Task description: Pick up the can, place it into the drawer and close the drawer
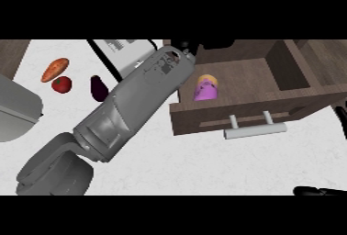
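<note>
The can (207,87), purple with a yellow end, is inside the drawer (247,75), on its floor close to the left wall. Its yellow end points toward the view's top. Whether it stands or lies cannot be told from this steep angle. No hand touches it.

The drawer is pulled out over the counter (203,160), and its pale bar handle (254,131) juts from the front panel, below and to the right of the can.

The left forearm (129,110) comes in from the lower left and runs slantwise up to the drawer's left back corner. The left hand (184,45) shows only as a black patch at the top edge, above and to the left of the can and apart from it. Too little of it shows to tell whether it is clenched or released. The grey wrist passes just beside the drawer's left wall, with the can on the other side of that wall.

The right hand (318,190) is only a dark sliver at the lower right edge, well apart from the drawer, and its state cannot be told either.

Left of the forearm, a carrot (55,69), a tomato (62,84) and an eggplant (99,88) lie on the counter.
</note>
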